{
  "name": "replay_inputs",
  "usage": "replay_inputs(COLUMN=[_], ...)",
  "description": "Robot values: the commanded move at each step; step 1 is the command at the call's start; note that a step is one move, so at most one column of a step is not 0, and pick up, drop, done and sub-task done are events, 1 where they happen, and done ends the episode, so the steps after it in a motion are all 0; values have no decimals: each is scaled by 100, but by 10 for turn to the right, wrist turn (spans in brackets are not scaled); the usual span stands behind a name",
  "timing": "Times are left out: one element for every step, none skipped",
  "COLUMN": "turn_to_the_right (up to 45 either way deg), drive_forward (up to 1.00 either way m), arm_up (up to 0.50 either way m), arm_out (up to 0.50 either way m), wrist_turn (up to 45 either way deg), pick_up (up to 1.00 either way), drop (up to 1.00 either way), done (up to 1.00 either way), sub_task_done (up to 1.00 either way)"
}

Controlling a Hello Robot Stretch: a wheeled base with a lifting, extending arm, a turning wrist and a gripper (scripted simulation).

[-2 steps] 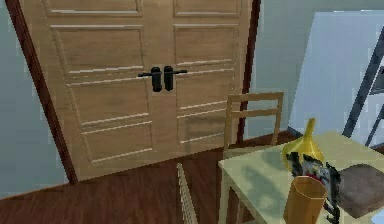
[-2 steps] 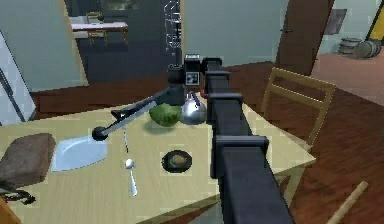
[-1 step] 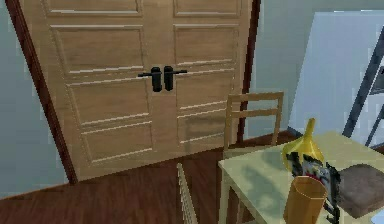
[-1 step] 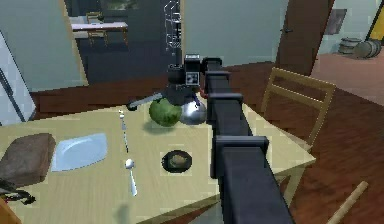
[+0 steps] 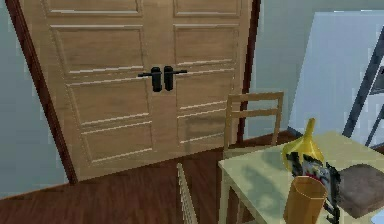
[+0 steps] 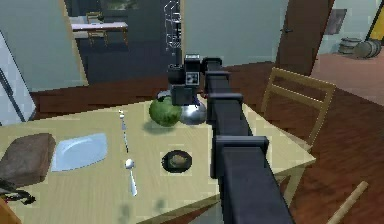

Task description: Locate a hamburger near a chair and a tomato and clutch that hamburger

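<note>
A small round thing, dark at the rim and tan in the middle, lies on the light wooden table just left of the arm. Farther out on the tabletop stand a green round thing and a silvery round thing. The arm's dark bar rises from the bottom edge, and the gripper sits at its far end, right by those two round things. I cannot tell whether it holds anything. A wooden chair stands at the table's right end, and a chair also stands behind the table.
A white plate, a brown loaf-like thing, a spoon and a long thin utensil lie on the table's left half. A yellow cone-shaped thing and an orange cup stand on the table. Closed double doors lie ahead.
</note>
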Motion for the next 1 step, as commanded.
replay_inputs(turn_to_the_right=[0], drive_forward=[0], arm_up=[-2], arm_out=[0], wrist_turn=[0], pick_up=[0], drop=[0], done=[0], sub_task_done=[0])
